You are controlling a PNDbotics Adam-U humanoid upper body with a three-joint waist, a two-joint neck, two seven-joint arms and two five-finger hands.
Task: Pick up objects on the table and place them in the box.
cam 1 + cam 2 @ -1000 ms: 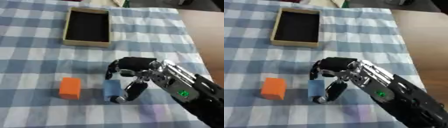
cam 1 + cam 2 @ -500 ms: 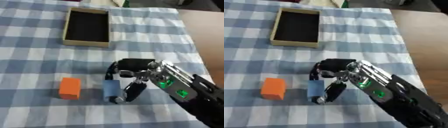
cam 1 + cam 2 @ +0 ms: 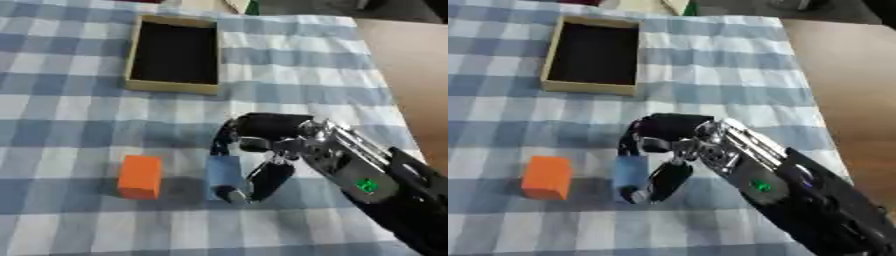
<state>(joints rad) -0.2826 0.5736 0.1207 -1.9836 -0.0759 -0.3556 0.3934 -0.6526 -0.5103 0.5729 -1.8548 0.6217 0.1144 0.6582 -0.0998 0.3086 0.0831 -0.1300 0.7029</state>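
Note:
A blue block [image 3: 223, 173] lies on the checked tablecloth near the front. My right hand [image 3: 271, 137] reaches in from the lower right and curls round it, fingers on its far end and thumb at its near end. An orange block [image 3: 141, 176] sits just left of the blue one, apart from the hand. The shallow cardboard box [image 3: 134, 58] with a black inside lies open at the far left. My left hand shows in no view.
The blue-and-white checked cloth [image 3: 61, 125] covers the table. Its right edge gives way to a bare brown surface [image 3: 411, 65]. A few small things [image 3: 249, 6] stand past the box at the far edge.
The hand has closed a little further round the blue block and sits slightly higher. The orange block and the box have not moved.

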